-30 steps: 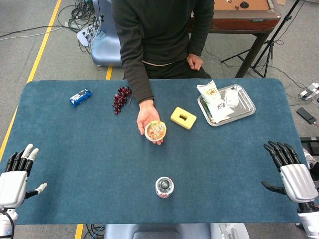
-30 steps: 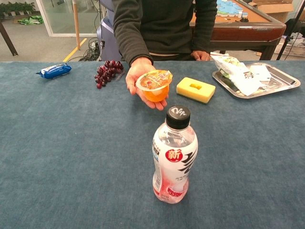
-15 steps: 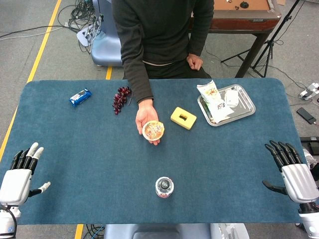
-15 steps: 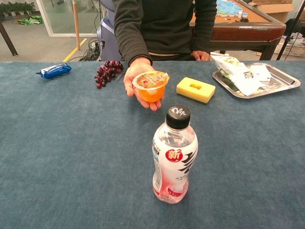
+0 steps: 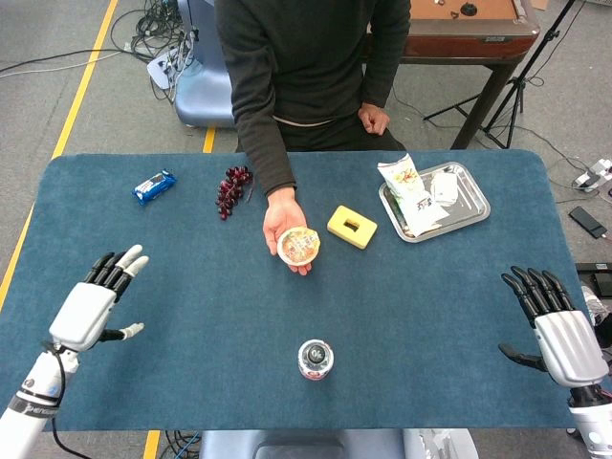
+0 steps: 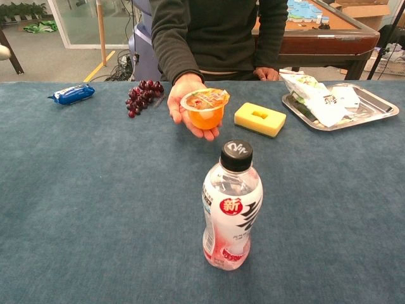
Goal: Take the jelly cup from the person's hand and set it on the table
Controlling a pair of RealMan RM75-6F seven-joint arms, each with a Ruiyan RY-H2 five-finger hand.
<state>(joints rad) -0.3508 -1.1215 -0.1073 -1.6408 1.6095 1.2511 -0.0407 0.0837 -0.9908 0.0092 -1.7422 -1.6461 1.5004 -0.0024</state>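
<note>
An orange jelly cup (image 5: 298, 245) (image 6: 204, 110) with a printed foil lid rests on the person's upturned palm (image 5: 281, 222) (image 6: 184, 96) above the middle of the blue table (image 5: 191, 287). My left hand (image 5: 94, 303) hovers open over the table's left side, fingers spread, well left of the cup. At the right edge, my right hand (image 5: 555, 328) is open too, fingers spread. Only a pale tip (image 6: 4, 52) shows at the far left edge of the chest view; the right hand does not show there.
A capped drink bottle (image 5: 316, 360) (image 6: 231, 209) stands near the front edge, just in front of the cup. A yellow sponge block (image 5: 352, 227), purple grapes (image 5: 231, 189), a blue snack packet (image 5: 153, 185) and a steel tray (image 5: 473, 191) with wrappers lie further back.
My left hand has come away from the front left corner and moved inward and forward over the table. The person's hand shifted the cup slightly. My right hand barely moved.
</note>
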